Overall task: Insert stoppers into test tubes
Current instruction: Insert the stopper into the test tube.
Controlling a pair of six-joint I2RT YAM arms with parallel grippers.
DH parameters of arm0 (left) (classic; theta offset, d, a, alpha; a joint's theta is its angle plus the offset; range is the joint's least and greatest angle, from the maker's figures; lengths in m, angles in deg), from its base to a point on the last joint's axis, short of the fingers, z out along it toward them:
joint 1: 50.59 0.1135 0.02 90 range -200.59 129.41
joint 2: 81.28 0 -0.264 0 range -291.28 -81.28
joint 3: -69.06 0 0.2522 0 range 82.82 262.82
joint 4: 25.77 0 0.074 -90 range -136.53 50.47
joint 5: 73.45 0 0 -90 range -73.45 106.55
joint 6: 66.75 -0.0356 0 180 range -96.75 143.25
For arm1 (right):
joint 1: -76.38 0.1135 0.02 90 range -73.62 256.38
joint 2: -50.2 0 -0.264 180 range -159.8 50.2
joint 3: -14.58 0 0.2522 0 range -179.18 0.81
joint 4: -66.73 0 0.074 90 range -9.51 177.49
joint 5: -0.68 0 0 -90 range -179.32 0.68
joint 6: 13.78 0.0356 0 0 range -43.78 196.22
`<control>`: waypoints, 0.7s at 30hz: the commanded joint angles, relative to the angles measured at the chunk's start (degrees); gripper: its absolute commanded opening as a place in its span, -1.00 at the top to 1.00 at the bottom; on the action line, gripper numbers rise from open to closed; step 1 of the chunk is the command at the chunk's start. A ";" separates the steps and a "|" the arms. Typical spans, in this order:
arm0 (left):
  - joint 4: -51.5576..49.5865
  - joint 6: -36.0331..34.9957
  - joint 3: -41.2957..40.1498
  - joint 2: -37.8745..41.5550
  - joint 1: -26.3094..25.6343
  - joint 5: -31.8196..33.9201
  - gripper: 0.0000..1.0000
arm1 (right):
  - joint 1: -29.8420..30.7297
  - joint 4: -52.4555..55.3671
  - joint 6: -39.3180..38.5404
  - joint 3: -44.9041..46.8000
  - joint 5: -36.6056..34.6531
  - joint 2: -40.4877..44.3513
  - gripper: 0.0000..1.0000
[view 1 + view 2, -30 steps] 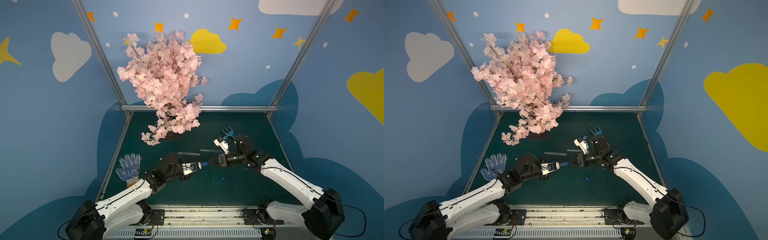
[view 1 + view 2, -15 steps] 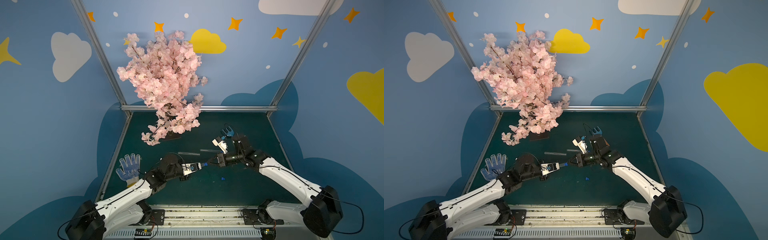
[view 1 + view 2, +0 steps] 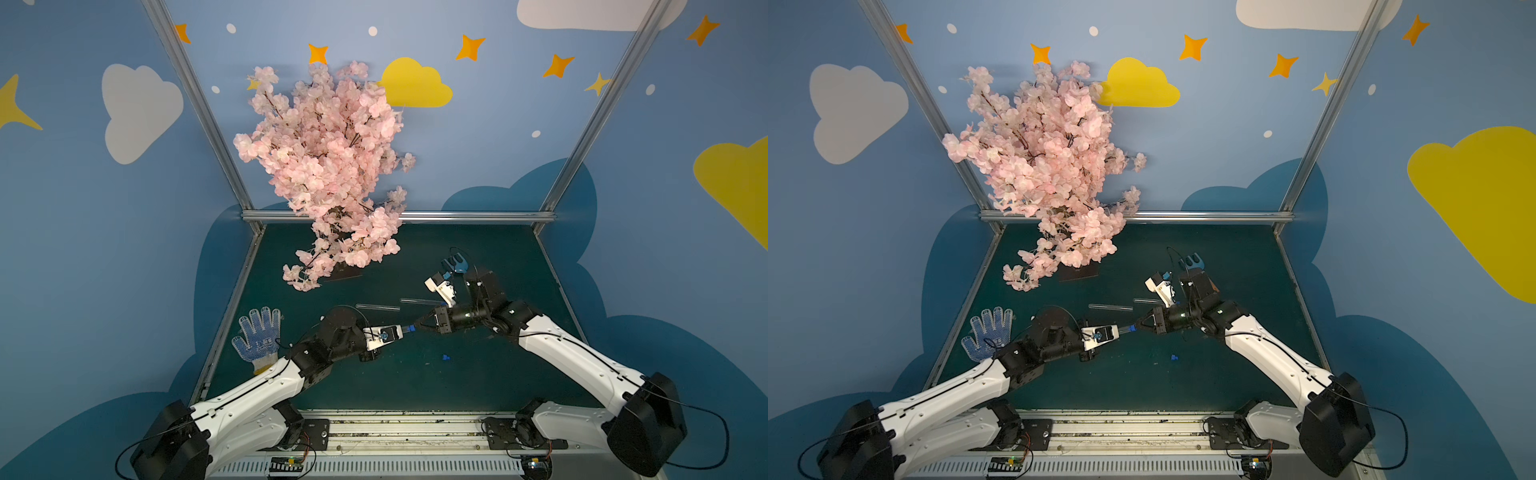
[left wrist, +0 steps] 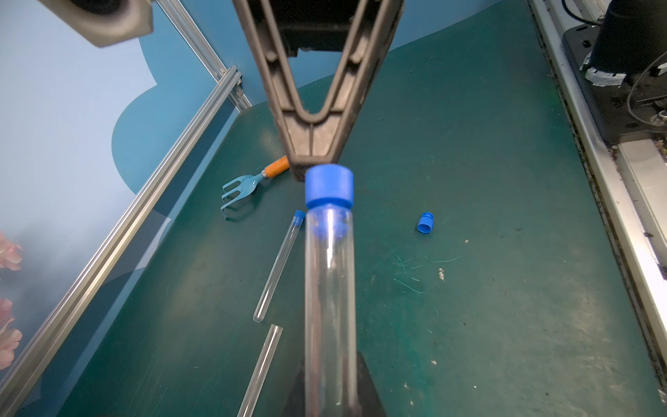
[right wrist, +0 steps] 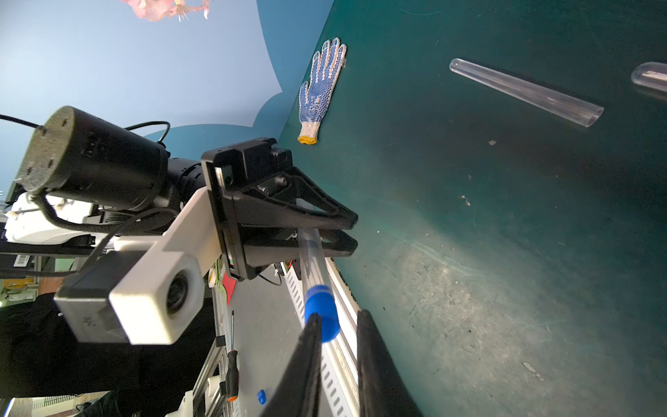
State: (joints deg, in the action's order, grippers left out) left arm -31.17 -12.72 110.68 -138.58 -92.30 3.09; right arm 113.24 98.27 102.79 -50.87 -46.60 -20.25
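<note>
While I watched from far away, the left end effector (image 5: 352,233) was pressed together on a long clear plastic test tube (image 4: 328,289), holding it up over the dark green desk (image 4: 469,325). A small bright blue plastic stopper (image 4: 329,186) sat in the tube's mouth. The right end effector (image 5: 339,316) had its tips at that stopper, a little apart. I could not tell if they pinched it. Another little blue stopper (image 4: 425,222) lay loose on the desk.

Held tube (image 4: 328,289): clear, aloft, roughly level; first stopper (image 4: 329,186), blue, sat in its mouth.
Second tube (image 4: 277,267): lay flat on mat (image 4: 469,325), plugged by second stopper (image 4: 299,216).
Third tube (image 4: 261,364): flat, open mouth near second's rounded end.
Loose stopper (image 4: 425,222): blue, lay apart.
</note>
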 commanded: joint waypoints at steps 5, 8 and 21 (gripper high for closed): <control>1.28 0.53 -0.17 0.40 0.40 -0.27 0.96 | -0.03 0.27 -0.85 0.20 1.27 1.14 0.60; 1.37 0.67 -0.17 0.52 0.46 -0.34 0.96 | 0.27 0.69 -1.19 -0.09 1.56 0.91 0.59; 1.65 1.55 -0.07 0.43 0.81 -0.47 0.96 | 0.58 0.85 -1.39 -0.26 1.96 0.19 0.62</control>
State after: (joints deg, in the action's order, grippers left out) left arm -30.84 -12.24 110.68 -138.58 -91.82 3.09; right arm 113.62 98.34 102.13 -50.82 -45.25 -20.25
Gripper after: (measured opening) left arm 0.155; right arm 0.191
